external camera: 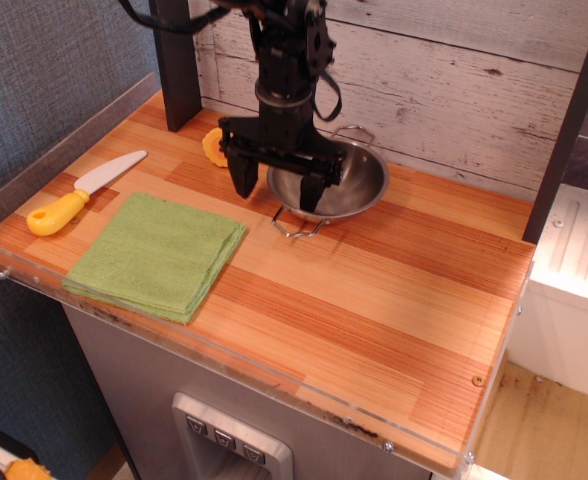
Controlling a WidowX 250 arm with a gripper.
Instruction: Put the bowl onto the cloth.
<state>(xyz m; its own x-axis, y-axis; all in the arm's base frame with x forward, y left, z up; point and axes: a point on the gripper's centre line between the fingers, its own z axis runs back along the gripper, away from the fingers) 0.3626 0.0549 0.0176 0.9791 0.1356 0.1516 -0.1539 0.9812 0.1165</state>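
Note:
The shiny steel bowl (349, 182) with wire loop handles sits on the wooden counter near the back wall. The folded light-green cloth (157, 255) lies at the front left, apart from the bowl. My gripper (277, 190) is open and hangs over the bowl's left rim. One finger is outside the rim on the left, the other is over the inside of the bowl. It holds nothing.
A toy knife (82, 192) with a yellow handle lies left of the cloth. A yellow-orange toy piece (214, 147) sits behind the gripper by the dark post (174, 60). A clear acrylic guard (34, 190) runs along the counter's left and front edges.

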